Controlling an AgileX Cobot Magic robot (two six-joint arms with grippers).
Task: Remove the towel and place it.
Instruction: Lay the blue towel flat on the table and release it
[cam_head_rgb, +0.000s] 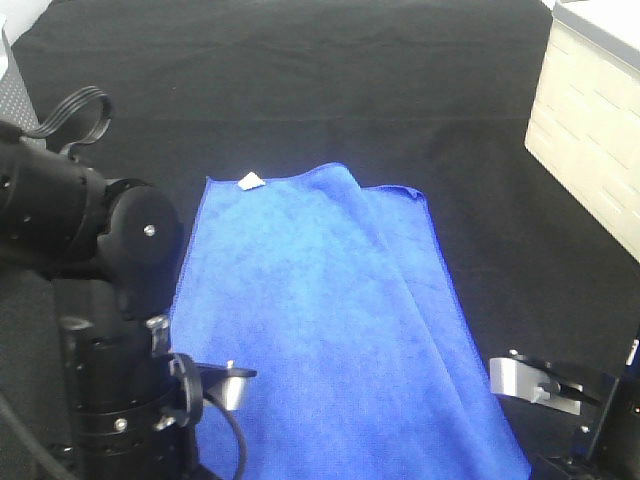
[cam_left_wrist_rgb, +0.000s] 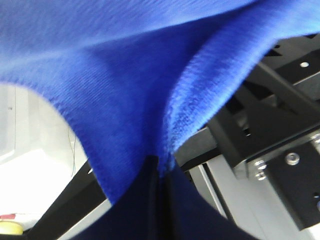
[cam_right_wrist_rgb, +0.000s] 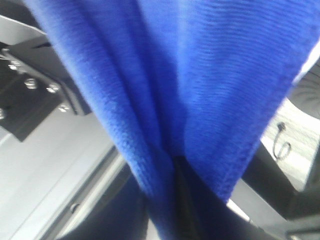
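Observation:
The bright blue towel lies spread over the black table cloth, folded over along its right side, with a small white tag at its far corner. Its near edge runs off the bottom of the exterior view. In the left wrist view the towel gathers into a tight pinch between the dark fingers of my left gripper, which is shut on it. In the right wrist view the towel likewise funnels into the narrow gap of my right gripper, which still grips the cloth.
A cream panelled box stands at the table's far right. The bulky left arm rises at the left front, and a right arm bracket sits at the right front. Metal frame parts show beneath the towel.

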